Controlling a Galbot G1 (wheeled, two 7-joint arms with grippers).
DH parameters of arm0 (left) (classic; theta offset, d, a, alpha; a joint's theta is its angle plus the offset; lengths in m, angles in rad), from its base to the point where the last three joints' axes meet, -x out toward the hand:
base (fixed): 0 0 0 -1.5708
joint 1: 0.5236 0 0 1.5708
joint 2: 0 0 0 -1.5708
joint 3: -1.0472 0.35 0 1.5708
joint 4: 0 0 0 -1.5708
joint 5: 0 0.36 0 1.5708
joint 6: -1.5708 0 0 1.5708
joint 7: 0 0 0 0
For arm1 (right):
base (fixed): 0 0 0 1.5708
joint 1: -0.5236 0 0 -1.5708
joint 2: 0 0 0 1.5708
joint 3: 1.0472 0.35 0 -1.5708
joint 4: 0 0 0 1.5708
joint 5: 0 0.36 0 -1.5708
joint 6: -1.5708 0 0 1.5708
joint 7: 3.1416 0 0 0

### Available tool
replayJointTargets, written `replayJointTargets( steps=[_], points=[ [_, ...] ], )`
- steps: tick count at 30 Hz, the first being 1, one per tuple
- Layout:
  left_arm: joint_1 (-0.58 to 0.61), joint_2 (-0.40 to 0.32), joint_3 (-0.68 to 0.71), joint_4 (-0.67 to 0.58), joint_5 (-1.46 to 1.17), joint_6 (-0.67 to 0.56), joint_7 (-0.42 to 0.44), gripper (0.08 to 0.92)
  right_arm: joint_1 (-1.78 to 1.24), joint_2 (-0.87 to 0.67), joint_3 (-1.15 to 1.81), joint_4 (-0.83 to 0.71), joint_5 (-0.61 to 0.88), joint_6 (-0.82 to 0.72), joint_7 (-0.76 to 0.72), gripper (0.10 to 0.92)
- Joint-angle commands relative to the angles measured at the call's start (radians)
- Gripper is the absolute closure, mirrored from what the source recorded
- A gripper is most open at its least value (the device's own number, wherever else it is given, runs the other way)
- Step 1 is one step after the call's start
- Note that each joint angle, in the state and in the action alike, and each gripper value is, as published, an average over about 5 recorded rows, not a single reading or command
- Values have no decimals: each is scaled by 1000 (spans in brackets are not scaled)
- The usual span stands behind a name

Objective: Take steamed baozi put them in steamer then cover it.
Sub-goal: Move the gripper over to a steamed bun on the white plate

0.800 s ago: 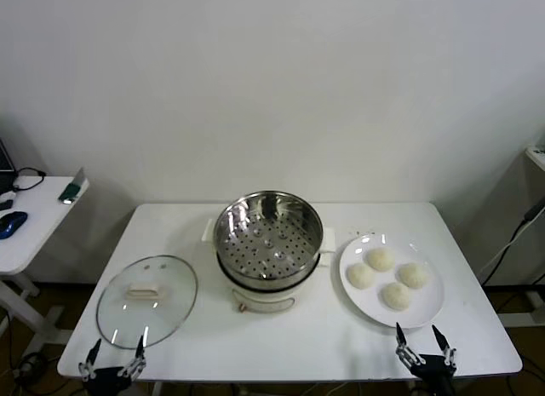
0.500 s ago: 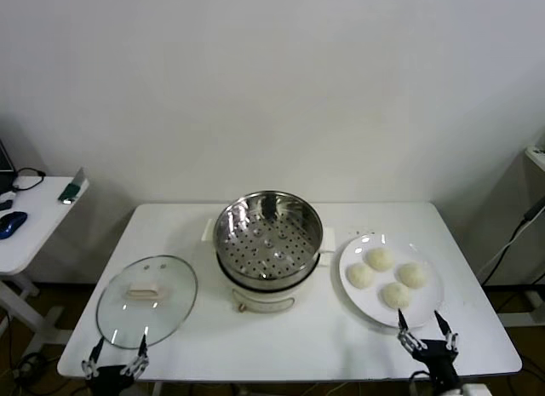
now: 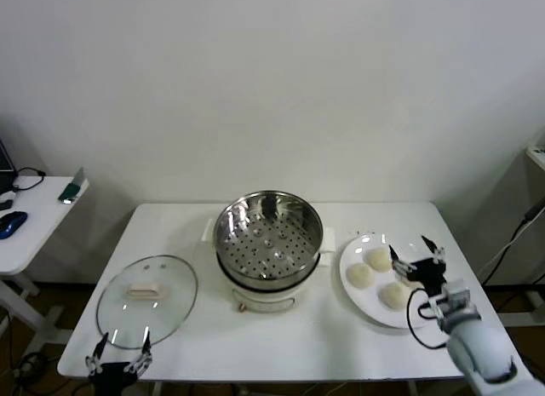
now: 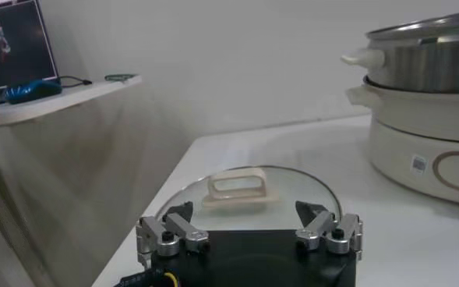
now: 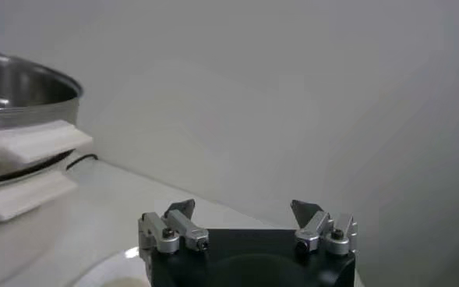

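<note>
Several cream-white baozi lie on a white plate at the table's right. My right gripper hovers open over the plate's far right side, above one bun, with nothing between its fingers. The steel steamer stands uncovered in the middle on its cream base, its perforated tray bare; its side also shows in the right wrist view. The glass cover lies flat at the front left. My left gripper waits open at the front table edge, just short of the cover, pointing towards its handle.
A side desk with a blue mouse stands off to the left of the table. The white wall rises close behind the table. In the left wrist view the steamer stands beyond the cover.
My right gripper has risen from the front table edge and moved forward over the plate. The left gripper has barely moved at the front edge. Both stay open.
</note>
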Motion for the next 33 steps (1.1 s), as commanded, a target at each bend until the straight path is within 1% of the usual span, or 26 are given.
replayJointTargets(
  steps=[1,5,10,14,19,24,28,33],
  points=[
    [-2,-1,-5,8,10,-7,1,177,653,-344,-562,-199,-149,20,-515,203],
    [-6,-4,-4,13,13,-11,2,177,1002,-346,-918,-320,-220,141,-699,203],
    [-7,-8,-5,15,26,-17,2,177,1331,-264,-1275,-463,-180,239,-864,203],
    [-5,-7,-4,15,32,-22,3,177,1475,-175,-1467,-545,-127,260,-936,203],
    [-10,-6,-2,20,40,-27,4,177,1514,-78,-1600,-591,-25,216,-949,203],
    [-15,-8,0,22,46,-31,5,177,1471,-6,-1627,-637,32,166,-937,203],
    [-16,-10,-1,21,47,-31,6,177,1402,53,-1591,-701,27,145,-918,203],
    [-16,-13,-3,22,50,-31,6,177,1326,118,-1531,-785,-28,147,-907,203]
  ],
)
